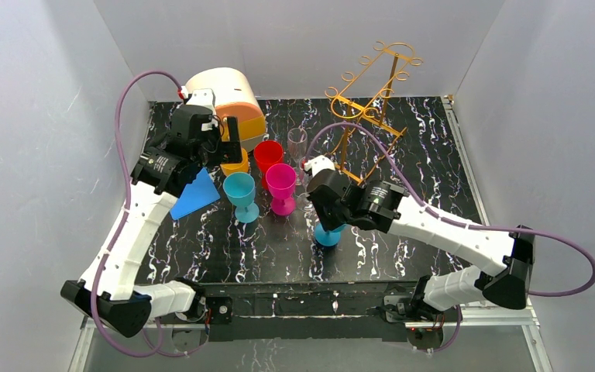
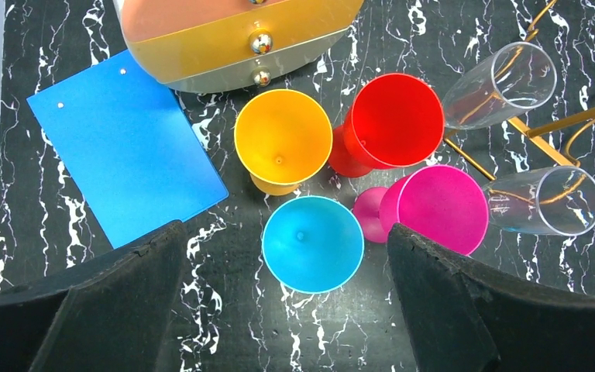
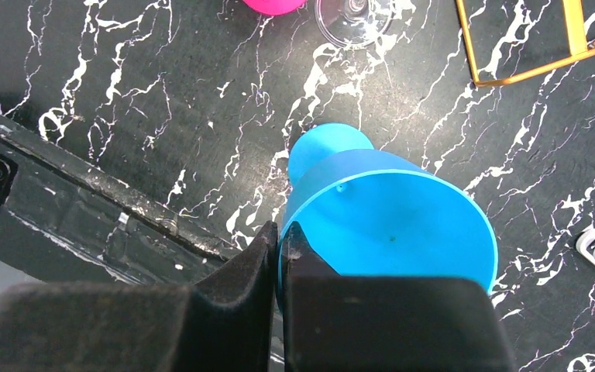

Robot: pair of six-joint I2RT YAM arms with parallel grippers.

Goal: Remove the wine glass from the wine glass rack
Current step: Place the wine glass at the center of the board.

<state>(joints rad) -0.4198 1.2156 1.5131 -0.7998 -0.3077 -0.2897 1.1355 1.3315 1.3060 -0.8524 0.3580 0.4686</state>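
Right gripper (image 3: 280,236) is clamped tight on the rim of a blue plastic wine glass (image 3: 387,225), one finger inside the bowl and one outside. The glass is off the golden-orange wire wine glass rack (image 1: 391,77) and down low over the black marble-look table (image 1: 240,248), near the front edge. Its round foot is at the tabletop, but whether it's actually touching is hard to call. The rack stands upright toward the back right, apart from the glass.

Left gripper (image 2: 283,248) hangs with its jaws spread wide and nothing in them, right above a little cluster of cups: a turquoise plastic goblet (image 2: 312,242), a pink one (image 2: 441,208), a red one (image 2: 397,118) and a yellow-orange one (image 2: 283,136). Two clear flutes (image 2: 500,85) sit just beside those, on the rack side. A flat blue sheet (image 2: 128,151) lies to the left, next to a cream-and-orange box with metal knobs (image 2: 232,39).
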